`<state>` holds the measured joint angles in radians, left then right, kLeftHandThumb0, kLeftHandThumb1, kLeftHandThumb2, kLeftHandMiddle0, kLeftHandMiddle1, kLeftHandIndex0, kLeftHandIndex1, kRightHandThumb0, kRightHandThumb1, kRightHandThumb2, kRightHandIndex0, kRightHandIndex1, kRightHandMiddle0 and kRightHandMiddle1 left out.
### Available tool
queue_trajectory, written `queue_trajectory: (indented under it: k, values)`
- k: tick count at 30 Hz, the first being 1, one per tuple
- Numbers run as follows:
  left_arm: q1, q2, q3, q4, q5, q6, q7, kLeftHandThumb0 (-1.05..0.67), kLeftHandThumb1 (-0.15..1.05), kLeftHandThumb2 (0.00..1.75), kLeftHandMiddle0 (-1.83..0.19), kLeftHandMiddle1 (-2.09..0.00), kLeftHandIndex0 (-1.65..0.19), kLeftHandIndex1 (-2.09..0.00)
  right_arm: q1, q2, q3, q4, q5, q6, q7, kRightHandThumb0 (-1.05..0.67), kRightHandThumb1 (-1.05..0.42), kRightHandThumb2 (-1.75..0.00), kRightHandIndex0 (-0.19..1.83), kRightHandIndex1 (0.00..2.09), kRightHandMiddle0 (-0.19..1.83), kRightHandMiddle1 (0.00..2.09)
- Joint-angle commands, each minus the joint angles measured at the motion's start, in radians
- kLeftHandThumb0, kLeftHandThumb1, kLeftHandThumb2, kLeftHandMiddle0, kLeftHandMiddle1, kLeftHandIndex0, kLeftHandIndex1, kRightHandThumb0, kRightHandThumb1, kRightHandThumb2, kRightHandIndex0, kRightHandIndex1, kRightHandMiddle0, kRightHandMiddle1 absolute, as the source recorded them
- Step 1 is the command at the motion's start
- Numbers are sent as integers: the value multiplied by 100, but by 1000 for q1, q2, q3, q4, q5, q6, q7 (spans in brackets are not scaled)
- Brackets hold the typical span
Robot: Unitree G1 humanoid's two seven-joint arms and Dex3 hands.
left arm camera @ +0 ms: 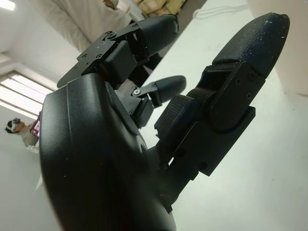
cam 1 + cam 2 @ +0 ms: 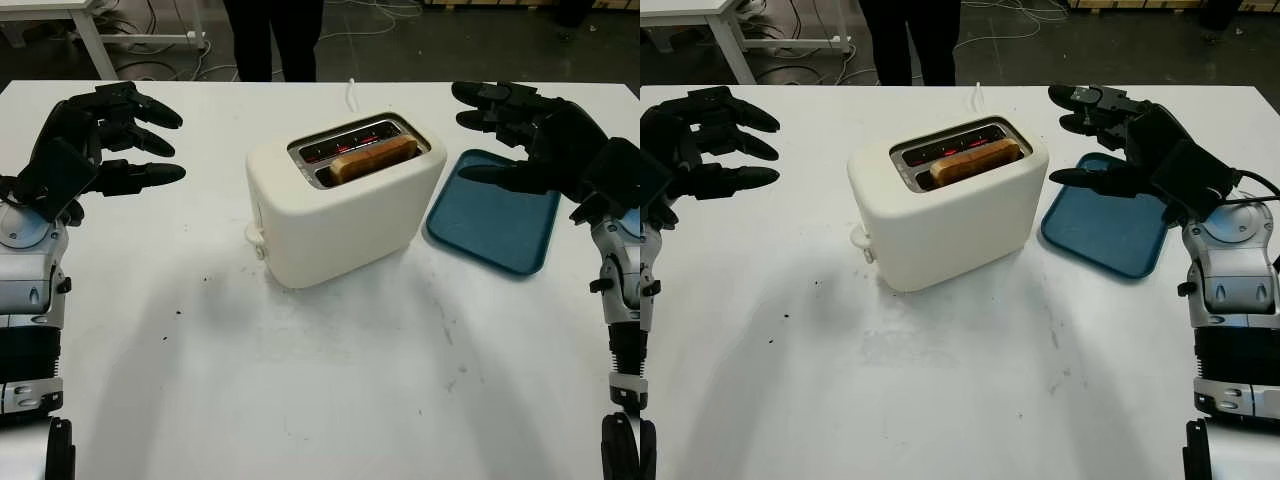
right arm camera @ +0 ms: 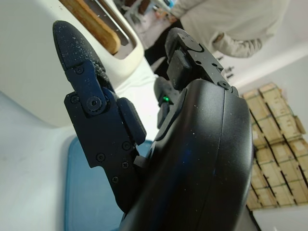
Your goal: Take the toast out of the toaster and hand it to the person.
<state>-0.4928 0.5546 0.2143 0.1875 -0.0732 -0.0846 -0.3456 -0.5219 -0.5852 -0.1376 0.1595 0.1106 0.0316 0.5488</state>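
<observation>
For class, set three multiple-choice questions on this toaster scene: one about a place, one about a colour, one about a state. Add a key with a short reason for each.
1. Where does the flat tray lie?
A. on the toaster's side nearer the right robot hand
B. in front of the toaster
C. on top of the toaster

2. What colour is the tray?
A. red
B. blue
C. yellow

3. What is the state of the slice of brown toast?
A. held by a robot hand
B. lying on the tray
C. standing in a slot of the cream plastic toaster

Key: 1 A, it lies beneath the right robot hand. 2 B, its surface is blue. 3 C, both the right and the left robot hand are open, off to the sides.
</observation>
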Motion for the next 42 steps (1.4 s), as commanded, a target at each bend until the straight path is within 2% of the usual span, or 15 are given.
queue_trajectory:
  k: [1, 9, 42]
  values:
    - [-8, 5, -1, -8, 4, 1, 4, -105, 59, 0, -69, -100, -66, -92, -2, 8, -7, -6, 12, 7, -7, -69, -74, 0, 15, 50, 43, 1]
    - [-8, 6, -3, 7, 10, -25, 3, -105, 60, 1, -69, -101, -66, -93, -2, 9, -5, -6, 9, -1, -9, -71, -74, 0, 16, 50, 44, 1]
    - [-9, 1, 0, -3, 1, -5, 3, -105, 58, 0, -66, -104, -64, -95, -4, 7, -2, -6, 1, 0, -11, -71, -75, 0, 13, 56, 43, 1]
